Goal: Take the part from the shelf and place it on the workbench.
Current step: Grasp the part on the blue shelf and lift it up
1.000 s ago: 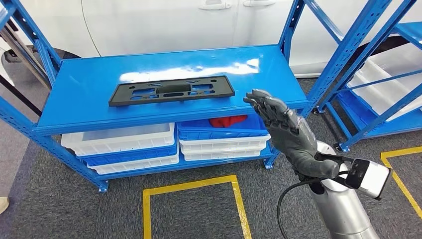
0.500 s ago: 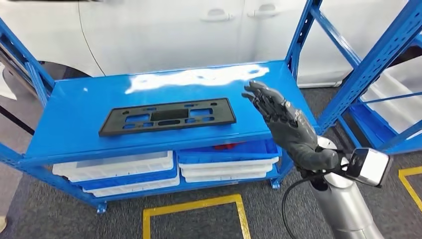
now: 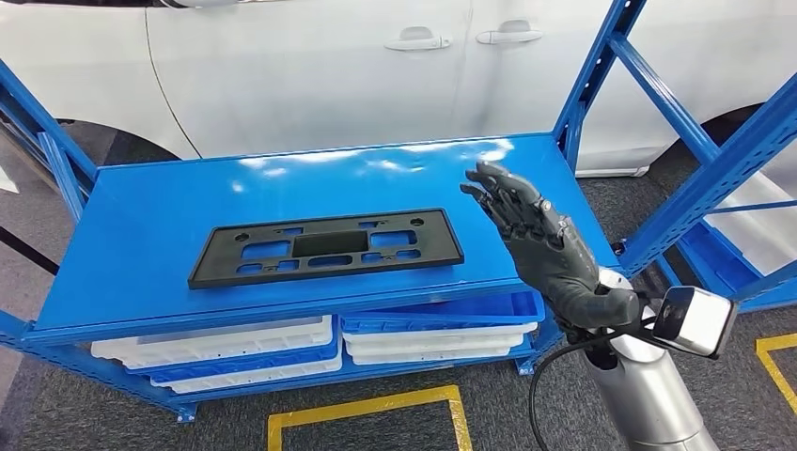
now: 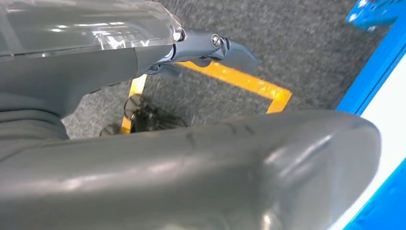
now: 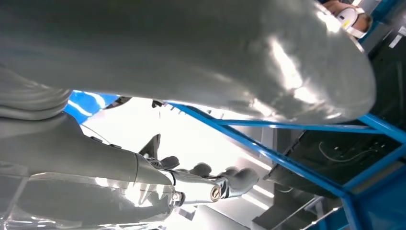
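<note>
The part is a long flat black plastic plate with several cut-outs. It lies flat on the blue top shelf, near the front edge. My right hand is raised just right of the part's right end, over the shelf's right side. Its fingers are stretched out and apart from the part, and it holds nothing. In the right wrist view the right hand points toward the blue rack. My left hand hangs over the grey carpet, thumb and fingers apart, with nothing in it.
A white car stands close behind the shelf. White and blue bins are stacked on the lower level. A blue upright rises behind my right hand, and a second blue rack stands to the right. Yellow tape marks the carpet.
The whole picture has shifted: the camera moved nearer the shelf, which now looks larger. My right hand stays raised with fingers stretched, now over the shelf's right end. The part lies unmoved.
</note>
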`<action>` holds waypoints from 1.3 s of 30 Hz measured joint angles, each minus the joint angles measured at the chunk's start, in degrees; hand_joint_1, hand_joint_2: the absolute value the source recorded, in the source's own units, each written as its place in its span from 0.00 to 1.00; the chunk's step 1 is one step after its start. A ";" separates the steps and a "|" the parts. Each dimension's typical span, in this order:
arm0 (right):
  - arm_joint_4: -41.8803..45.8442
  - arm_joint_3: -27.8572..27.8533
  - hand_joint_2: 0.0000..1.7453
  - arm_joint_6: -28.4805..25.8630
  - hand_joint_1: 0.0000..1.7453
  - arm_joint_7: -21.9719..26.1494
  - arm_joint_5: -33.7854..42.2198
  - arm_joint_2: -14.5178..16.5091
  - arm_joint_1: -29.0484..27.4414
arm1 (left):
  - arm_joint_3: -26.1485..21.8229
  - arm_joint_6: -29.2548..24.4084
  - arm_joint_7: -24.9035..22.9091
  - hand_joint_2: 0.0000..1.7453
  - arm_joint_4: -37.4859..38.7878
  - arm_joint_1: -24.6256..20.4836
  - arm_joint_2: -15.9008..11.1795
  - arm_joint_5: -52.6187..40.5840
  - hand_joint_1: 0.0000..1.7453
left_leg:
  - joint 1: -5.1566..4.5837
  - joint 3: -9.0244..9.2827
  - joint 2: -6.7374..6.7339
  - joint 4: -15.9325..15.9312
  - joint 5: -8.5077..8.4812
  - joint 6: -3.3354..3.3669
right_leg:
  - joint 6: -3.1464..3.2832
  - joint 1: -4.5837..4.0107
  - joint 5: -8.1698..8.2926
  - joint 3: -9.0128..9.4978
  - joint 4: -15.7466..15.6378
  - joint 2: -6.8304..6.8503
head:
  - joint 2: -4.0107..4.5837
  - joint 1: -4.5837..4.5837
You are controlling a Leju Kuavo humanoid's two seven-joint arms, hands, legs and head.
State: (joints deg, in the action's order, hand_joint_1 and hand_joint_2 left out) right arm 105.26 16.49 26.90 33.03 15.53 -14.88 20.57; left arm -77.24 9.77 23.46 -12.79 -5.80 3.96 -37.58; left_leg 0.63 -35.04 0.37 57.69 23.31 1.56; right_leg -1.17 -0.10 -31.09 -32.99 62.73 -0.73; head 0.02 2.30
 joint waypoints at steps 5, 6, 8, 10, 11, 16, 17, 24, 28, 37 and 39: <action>-3.04 0.50 0.75 -1.21 0.00 1.90 -2.81 -1.00 -4.80 | 0.00 -0.99 -0.68 0.00 0.00 0.23 0.00 -0.46 0.00 | -0.06 0.55 0.07 -0.06 0.67 0.22 | -0.82 0.66 -1.15 -6.65 9.26 0.27 | 0.00 -0.01; -3.53 0.74 1.00 -1.89 0.00 1.68 -4.13 -1.23 -5.42 | 0.00 -1.47 -1.33 0.00 0.00 0.27 0.00 -0.62 0.00 | -0.07 0.78 0.09 -0.06 0.80 0.11 | -0.67 0.68 1.20 -5.20 5.65 0.33 | 0.00 -0.01; -4.50 1.49 1.00 -3.65 0.00 0.61 -7.71 -1.63 -6.25 | 0.01 -2.71 -2.96 0.00 0.00 0.28 0.02 -0.88 0.00 | -0.17 1.17 0.09 -0.05 1.11 -0.28 | -0.08 0.49 4.76 -1.73 -2.24 0.44 | 0.00 -0.01; -5.66 2.53 1.00 -5.15 0.00 -0.31 -10.94 -1.88 -6.99 | 0.02 -3.74 -4.10 0.00 0.00 0.32 0.03 -1.11 0.00 | -0.24 1.36 0.08 -0.07 1.37 -0.84 | 0.52 0.12 5.56 -0.29 -5.39 0.44 | 0.00 -0.01; -6.27 3.09 1.00 -5.55 0.00 -0.48 -11.87 -1.93 -7.42 | 0.02 -4.07 -4.37 0.00 0.00 0.35 0.03 -1.22 0.00 | -0.23 1.44 0.08 -0.15 1.42 -1.17 | 0.78 -0.03 5.59 -0.23 -5.44 0.43 | 0.00 -0.01; -8.25 5.15 1.00 -6.64 0.00 -0.62 -13.66 -1.99 -8.77 | 0.02 -4.60 -4.76 0.00 0.00 0.52 0.02 -1.49 0.00 | 0.00 -1.80 -0.02 7.94 6.57 -2.48 | 2.23 0.48 6.14 0.34 -6.39 0.65 | 0.00 0.01; -8.62 5.52 1.00 -7.34 0.00 -0.72 -14.76 -1.98 -9.19 | 0.02 -4.79 -4.94 0.00 0.00 0.55 0.03 -1.51 0.00 | 0.05 -3.59 -0.02 11.92 8.49 -2.66 | 2.31 0.45 6.11 0.34 -6.36 0.72 | 0.00 0.02; -15.42 13.73 1.00 -25.15 0.00 -0.87 -34.93 1.69 -9.33 | 0.05 -5.30 -4.52 0.00 0.00 0.75 0.16 -2.08 0.00 | 0.01 1.86 -0.10 1.48 2.81 -2.27 | 1.66 0.26 5.42 0.19 -5.25 0.34 | 0.00 0.01; -18.90 18.15 1.00 -34.36 0.00 -2.63 -43.24 3.89 -6.89 | 0.41 -4.86 -3.97 0.00 0.00 0.61 0.50 -2.89 0.00 | -0.12 2.37 0.00 0.16 2.37 -0.89 | 0.45 0.27 5.21 0.03 -4.86 0.28 | 0.00 0.00; -35.74 31.48 1.00 -61.49 0.00 -13.31 -76.52 16.36 3.98 | 1.85 -5.32 -2.81 0.00 0.00 0.31 0.94 -4.68 0.00 | 0.00 2.49 -0.47 -0.12 2.13 -0.35 | 0.20 0.51 2.73 -4.69 4.64 0.61 | 0.00 0.00; -38.93 33.47 1.00 -62.24 0.00 -14.30 -77.67 19.00 6.31 | 1.97 -5.35 -2.75 0.00 0.00 0.31 1.05 -4.75 0.00 | -0.15 2.54 -0.25 -0.06 2.21 -0.75 | 0.91 0.21 5.27 -1.20 -2.55 0.61 | 0.00 0.01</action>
State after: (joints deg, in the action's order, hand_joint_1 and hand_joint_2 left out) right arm 66.32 49.96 -35.34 18.72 -62.14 4.12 26.88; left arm -75.27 4.42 20.71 -12.79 -5.49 5.01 -42.34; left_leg 0.47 -32.51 0.12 57.63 25.52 0.81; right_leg -0.27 0.11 -25.82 -34.19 60.18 -0.11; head 0.02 2.31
